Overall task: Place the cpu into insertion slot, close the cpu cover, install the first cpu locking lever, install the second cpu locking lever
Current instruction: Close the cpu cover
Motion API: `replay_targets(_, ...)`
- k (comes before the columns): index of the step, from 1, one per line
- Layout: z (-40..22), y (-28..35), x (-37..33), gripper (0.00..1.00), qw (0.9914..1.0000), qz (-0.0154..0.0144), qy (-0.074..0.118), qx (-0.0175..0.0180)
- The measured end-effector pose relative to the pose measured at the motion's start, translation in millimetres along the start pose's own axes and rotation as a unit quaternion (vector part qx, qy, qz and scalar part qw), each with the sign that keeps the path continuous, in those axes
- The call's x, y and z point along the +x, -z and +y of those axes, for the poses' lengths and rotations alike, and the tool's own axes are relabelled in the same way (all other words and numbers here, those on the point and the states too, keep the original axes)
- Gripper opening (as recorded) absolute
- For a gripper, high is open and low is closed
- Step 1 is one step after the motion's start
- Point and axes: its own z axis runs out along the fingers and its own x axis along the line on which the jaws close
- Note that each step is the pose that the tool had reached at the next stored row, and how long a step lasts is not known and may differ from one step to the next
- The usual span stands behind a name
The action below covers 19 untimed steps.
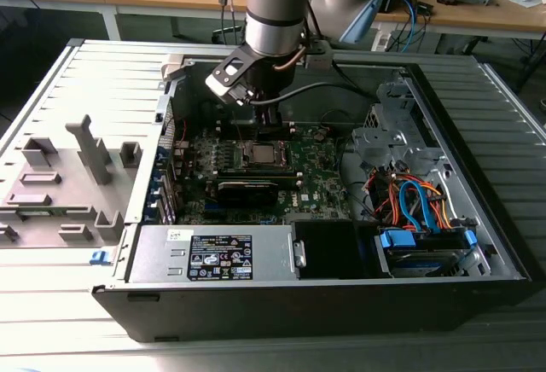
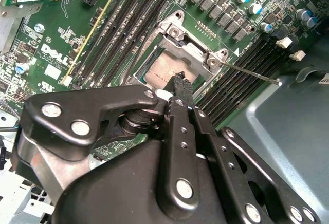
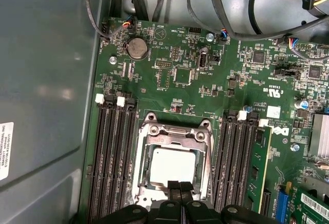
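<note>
- A robot arm (image 1: pixel 273 5) reaches down from the upper centre of the exterior view into an open computer case (image 1: pixel 478 244), which lies on a slatted grey table (image 1: pixel 51 321).
- The claw (image 1: pixel 270 129) hangs just above the middle of the green motherboard (image 1: pixel 320 186). In both wrist views its two black fingertips (image 3: pixel 175 188) are pressed together, with nothing seen between them.
- The cpu (image 3: pixel 172 165), a pale silvery square in the first wrist view, sits inside the insertion slot (image 3: pixel 138 183), directly beneath the claw's tips.
- The cpu cover (image 3: pixel 177 130), a silver metal frame, lies flat over the slot, its square window ringing the chip.
- Black memory slots (image 3: pixel 110 157) flank the insertion slot on two sides.
- In the second wrist view a thin metal lever (image 2: pixel 252 73) juts out from a corner of the insertion slot, above the neighbouring memory slots.
- In the exterior view a long black card (image 1: pixel 247 191) lies just below the insertion slot, at the centre of the frame.
- A grey power supply (image 1: pixel 213 252) fills the case's lower left, and orange and blue cables (image 1: pixel 409 197) bunch at the exterior view's right.
- Grey plastic fixtures (image 1: pixel 85 150) stand on the table at the exterior view's left, well apart from the arm.
</note>
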Motion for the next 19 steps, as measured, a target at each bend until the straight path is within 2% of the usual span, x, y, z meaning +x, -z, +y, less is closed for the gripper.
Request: replay_targets(19, -4.8, -0.3, 0.6, 0.11, 1.0, 0.0, 0.0, 0.0)
